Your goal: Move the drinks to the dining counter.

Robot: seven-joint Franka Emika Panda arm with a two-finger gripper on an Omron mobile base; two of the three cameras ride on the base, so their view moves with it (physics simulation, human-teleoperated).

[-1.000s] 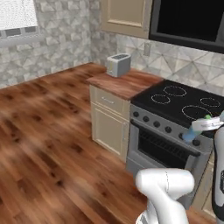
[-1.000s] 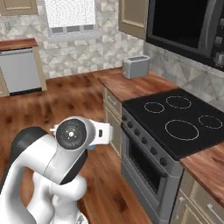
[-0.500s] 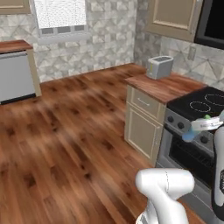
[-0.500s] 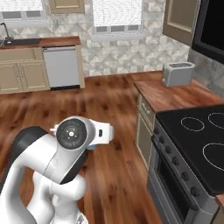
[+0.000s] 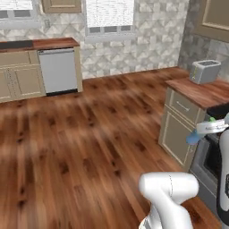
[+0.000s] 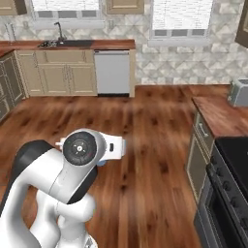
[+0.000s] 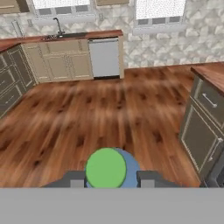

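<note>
The gripper (image 7: 108,177) is seen in the hand view with its two dark fingertips (image 7: 74,177) set on either side of a blue-green bottle (image 7: 127,164), which is clamped between them and carried clear of the floor. The bottle is viewed from above, so that its round green cap (image 7: 106,168) covers most of the body, and only a blue rim is left showing at the right. In the left base view the same bottle (image 5: 193,138) is seen at the right edge as a blue shape with a small green top, held just below the white hand, in front of the lower cabinet. A wooden floor (image 5: 89,134) is spread across the middle of the room. Against the far wall, a white dishwasher (image 6: 112,72) is fitted beside beige cabinets (image 6: 63,72) under a wood counter (image 6: 72,44), and a sink tap (image 6: 59,30) is mounted on that counter. Two windows with white blinds (image 6: 181,19) are set in the tiled wall. To the right, a second wood counter (image 5: 203,91) is topped by a silver toaster (image 5: 205,71), and a black stove (image 6: 232,160) stands next to it. The dining counter cannot be identified from these views.
</note>
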